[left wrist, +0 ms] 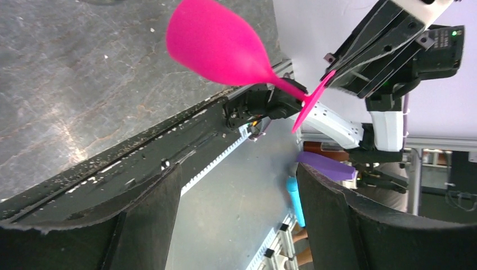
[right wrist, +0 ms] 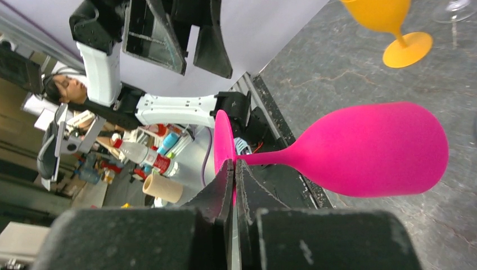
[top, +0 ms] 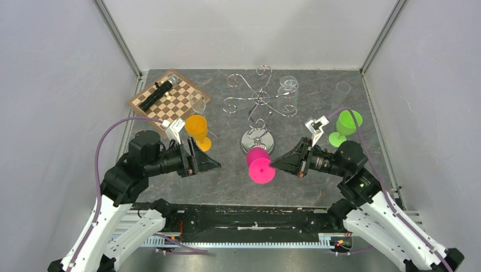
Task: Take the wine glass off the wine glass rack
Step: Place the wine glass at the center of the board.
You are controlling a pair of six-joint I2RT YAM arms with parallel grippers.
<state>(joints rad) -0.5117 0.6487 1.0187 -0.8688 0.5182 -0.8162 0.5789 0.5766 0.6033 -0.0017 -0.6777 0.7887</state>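
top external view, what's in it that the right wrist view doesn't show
Only top external: the wine glass rack, a chessboard and a green glass. Only right wrist: a close look at the right gripper shut on the foot of the pink wine glass, and a person beyond the table. Both: the pink wine glass and an orange glass.

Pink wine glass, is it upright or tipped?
Tipped: the pink wine glass is held upside down off the table, its foot pinched by the right gripper.

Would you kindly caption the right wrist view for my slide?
Right pincer clamps the foot of a pink plastic wine glass held upside down over the grey marbled table, orange plastic goblet beyond.
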